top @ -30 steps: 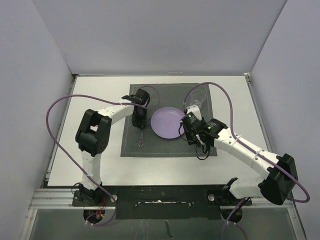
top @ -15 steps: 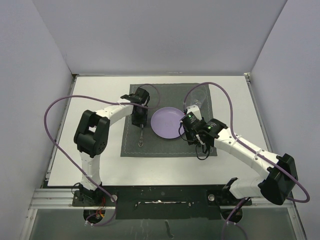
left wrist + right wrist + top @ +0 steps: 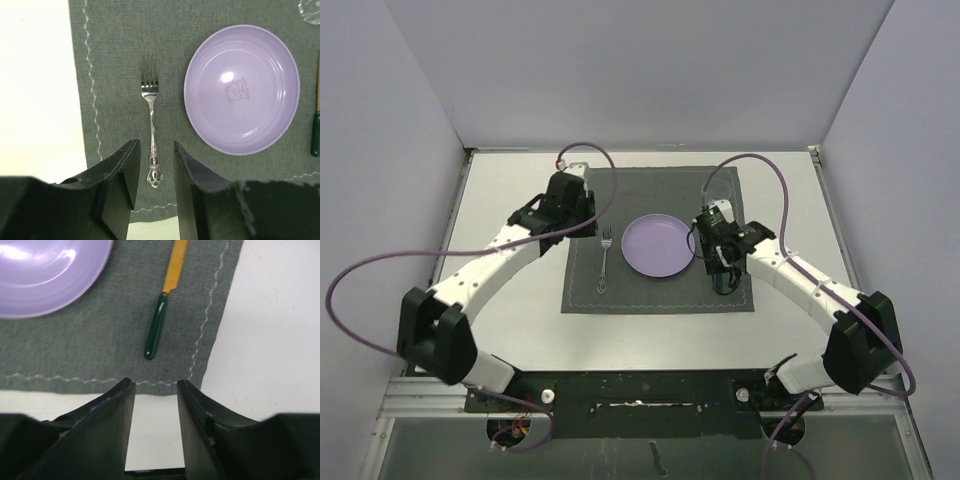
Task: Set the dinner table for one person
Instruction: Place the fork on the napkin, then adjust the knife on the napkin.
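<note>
On the white dinner table [image 3: 510,335] lies a dark grey placemat [image 3: 650,296]. A purple plate [image 3: 660,246] sits in its middle. A silver fork [image 3: 605,262] lies left of the plate, tines pointing away. In the left wrist view my left gripper [image 3: 155,146] is open and empty, high above the fork's handle [image 3: 151,135]. In the right wrist view my right gripper [image 3: 155,385] is open and empty above the mat's near edge. A knife [image 3: 161,315] with a green handle and gold blade lies right of the plate [image 3: 45,270].
A clear glass [image 3: 311,10] stands at the mat's far right corner. White walls enclose the table on three sides. Purple cables loop off both arms. In the top view, my left gripper [image 3: 578,222] and right gripper [image 3: 722,262] flank the plate.
My left gripper has lifted off the fork and drawn back to the left, leaving the fork on the mat. My right gripper has shifted toward the far right.
</note>
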### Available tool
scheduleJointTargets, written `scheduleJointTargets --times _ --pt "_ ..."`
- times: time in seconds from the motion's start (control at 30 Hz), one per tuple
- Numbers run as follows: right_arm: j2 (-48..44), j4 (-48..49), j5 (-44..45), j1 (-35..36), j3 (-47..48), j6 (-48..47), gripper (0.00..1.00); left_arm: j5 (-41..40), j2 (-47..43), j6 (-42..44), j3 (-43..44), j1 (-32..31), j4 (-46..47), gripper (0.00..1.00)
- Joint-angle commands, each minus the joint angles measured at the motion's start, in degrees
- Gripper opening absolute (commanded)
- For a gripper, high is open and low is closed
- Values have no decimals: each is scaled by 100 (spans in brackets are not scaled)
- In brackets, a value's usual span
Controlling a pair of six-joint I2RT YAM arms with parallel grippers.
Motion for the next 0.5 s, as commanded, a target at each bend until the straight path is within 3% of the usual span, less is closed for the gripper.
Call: scheduleJointTargets --times 0.0,0.2,0.47 --pt "387 573 -299 -654 242 -260 37 -239 -1496 -62 -1139 10 1271 32" --pt "1068 896 -723 -1076 412 -314 33 -255 -2555 -191 -2208 10 1620 34" --pt "1598 1072 -795 -1087 541 -333 33 -21 -2898 -331 -2843 10 1656 33"
